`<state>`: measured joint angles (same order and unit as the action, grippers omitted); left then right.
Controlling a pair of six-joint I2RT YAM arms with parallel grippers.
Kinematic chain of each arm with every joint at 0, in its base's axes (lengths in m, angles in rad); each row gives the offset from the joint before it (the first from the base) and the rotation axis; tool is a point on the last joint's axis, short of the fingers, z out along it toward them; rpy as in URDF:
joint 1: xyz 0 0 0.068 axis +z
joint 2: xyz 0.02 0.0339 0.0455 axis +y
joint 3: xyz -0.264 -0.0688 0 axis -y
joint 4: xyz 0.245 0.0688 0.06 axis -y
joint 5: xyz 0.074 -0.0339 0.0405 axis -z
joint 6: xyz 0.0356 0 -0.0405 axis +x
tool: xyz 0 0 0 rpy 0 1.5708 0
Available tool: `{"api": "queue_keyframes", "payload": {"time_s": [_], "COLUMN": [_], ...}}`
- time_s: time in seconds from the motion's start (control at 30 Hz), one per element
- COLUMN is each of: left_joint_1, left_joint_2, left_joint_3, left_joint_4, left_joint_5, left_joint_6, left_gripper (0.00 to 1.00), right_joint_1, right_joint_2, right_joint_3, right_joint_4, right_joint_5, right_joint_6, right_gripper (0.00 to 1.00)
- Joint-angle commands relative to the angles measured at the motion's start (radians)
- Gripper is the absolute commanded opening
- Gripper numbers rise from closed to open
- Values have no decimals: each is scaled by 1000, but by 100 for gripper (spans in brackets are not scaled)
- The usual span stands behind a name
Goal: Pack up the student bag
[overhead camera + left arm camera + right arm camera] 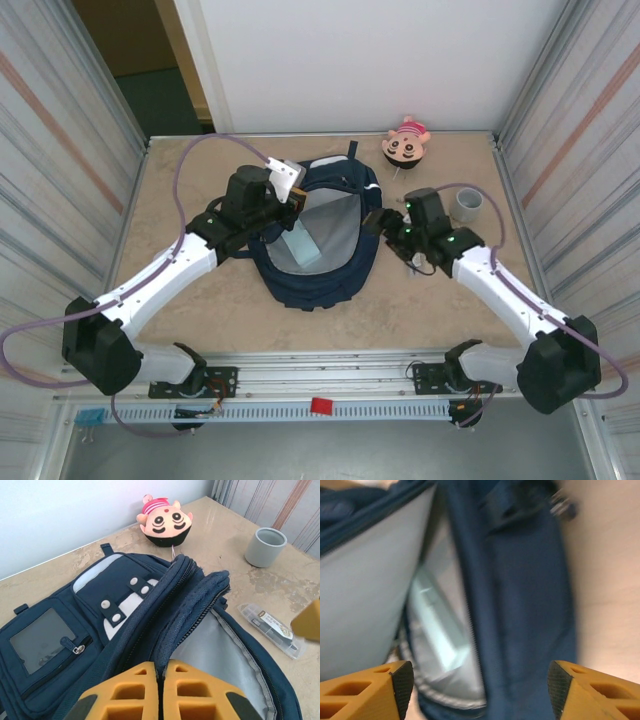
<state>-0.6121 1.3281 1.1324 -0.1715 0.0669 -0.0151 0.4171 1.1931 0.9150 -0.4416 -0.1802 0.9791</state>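
Backpack [312, 288] sits in the middle of the table [190, 300], with its main compartment unzipped and the grey lining showing from above. You have the left claw [160, 680] pinched shut on the zip edge of that opening, on the bag's far-left rim, so the fabric stands up in a ridge between the two yellow fingers. The front pockets and the clear window pocket slope away to the left of that ridge.

Your right claw [480, 680] stands wide at the bag's right rim. Its wrist view is blurred, but the navy side wall runs between the fingertips and neither finger visibly touches it. A pale blue box [300, 247] lies inside on the lining, toward the left of the opening.

For room to move, you have bare tabletop between the bag and the arm bases, and more bare surface on the left, out to the ribbed side panel. The right side is tighter. A grey cup [265, 547] stands upright near the right arm, and a clear flat case [270, 630] lies on the table just beside the bag's right edge. A round-faced plush toy [165, 522] rests at the far edge against the white back wall, just beyond the bag's top and apart from both claws.
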Motion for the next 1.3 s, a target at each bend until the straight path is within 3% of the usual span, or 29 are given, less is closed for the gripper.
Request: {"api": "queue_keyframes", "payload": {"time_s": [0.0, 0.23, 0.87, 1.1, 1.27], "left_joint_1": [12, 8, 8, -4, -7], "left_joint_2": [-43, -46, -50, -42, -46], "left_joint_3": [3, 10, 23, 35, 35], "left_joint_4": [69, 60, 40, 36, 32], "left_joint_5": [-12, -18, -40, -42, -48], "left_joint_6": [-20, -21, -5, -12, -13], "left_gripper": [0, 0, 0, 0, 0], "right_joint_1": [-90, -239, -246, -253, -255], "right_joint_2": [45, 262, 573, 627, 571], "right_joint_3": [36, 76, 211, 206, 197], "right_joint_4": [-294, -332, -305, -275, -272], "right_joint_5": [15, 76, 152, 126, 136], "right_joint_6": [-283, -454, -569, -581, -569], "right_gripper": [72, 72, 67, 50, 39]}}
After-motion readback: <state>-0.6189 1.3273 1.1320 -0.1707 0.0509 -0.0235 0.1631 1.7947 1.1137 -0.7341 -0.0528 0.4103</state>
